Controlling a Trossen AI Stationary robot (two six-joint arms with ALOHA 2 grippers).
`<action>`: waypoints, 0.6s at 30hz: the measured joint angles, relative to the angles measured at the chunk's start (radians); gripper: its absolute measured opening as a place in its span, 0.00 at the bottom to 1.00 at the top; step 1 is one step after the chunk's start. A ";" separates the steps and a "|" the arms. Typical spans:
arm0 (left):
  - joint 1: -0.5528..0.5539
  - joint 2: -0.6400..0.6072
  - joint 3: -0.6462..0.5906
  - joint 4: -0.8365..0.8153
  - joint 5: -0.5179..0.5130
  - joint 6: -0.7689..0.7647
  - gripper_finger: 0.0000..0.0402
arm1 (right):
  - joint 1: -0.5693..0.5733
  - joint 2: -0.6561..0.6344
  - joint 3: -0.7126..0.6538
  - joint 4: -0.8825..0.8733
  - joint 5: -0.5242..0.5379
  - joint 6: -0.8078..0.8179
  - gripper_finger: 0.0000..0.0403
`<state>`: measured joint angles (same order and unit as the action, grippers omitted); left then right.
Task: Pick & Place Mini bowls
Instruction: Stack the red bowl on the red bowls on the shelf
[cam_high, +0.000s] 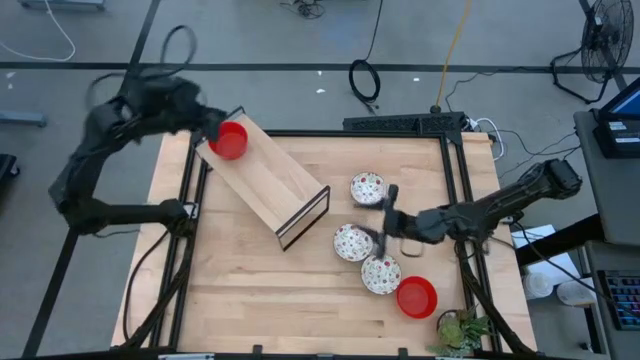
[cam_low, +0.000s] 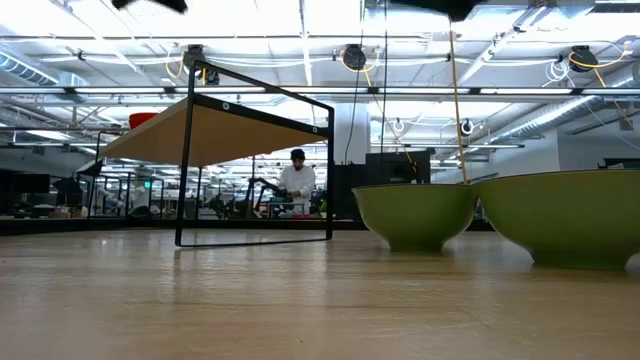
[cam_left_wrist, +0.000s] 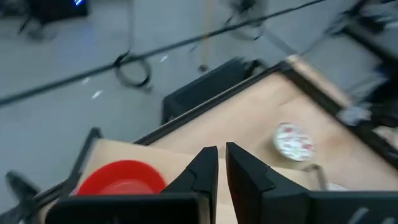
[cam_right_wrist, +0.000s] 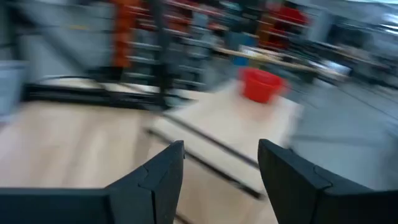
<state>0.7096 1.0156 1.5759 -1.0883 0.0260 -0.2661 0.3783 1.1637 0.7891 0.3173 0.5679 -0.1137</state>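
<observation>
The left claw (cam_high: 215, 128) is over the far end of the raised wooden shelf (cam_high: 265, 180), fingers almost pressed together, just beside a red bowl (cam_high: 230, 140) that sits on the shelf. The right claw (cam_high: 385, 222) is partly open among three patterned bowls (cam_high: 352, 242) on the counter (cam_high: 300, 290), holding nothing. Another red bowl (cam_high: 416, 297) lies near the counter's corner

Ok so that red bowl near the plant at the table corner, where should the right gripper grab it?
Probably by the rim. The red bowl sits upright, open side up, so its thin edge is the only graspable part. Coming straight down with the right gripper looks best, taking the edge facing away from the patterned bowl, which sits close beside it; the plant crowds the corner side.
</observation>
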 joint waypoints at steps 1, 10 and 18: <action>-0.027 -0.035 -0.011 0.006 0.000 0.000 0.09 | 0.024 -0.021 0.000 -0.018 -0.041 -0.005 0.48; -0.312 -0.394 -0.473 0.486 0.001 -0.005 0.09 | 0.300 -0.018 0.316 -0.854 0.104 0.380 0.48; -0.516 -0.516 -0.998 1.093 0.081 0.196 0.09 | 0.350 0.204 0.477 -1.527 -0.224 1.025 0.48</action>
<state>0.1937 0.4997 0.5782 0.0049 0.1070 -0.0703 0.7287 1.3676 1.2663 -1.2094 0.3440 0.9113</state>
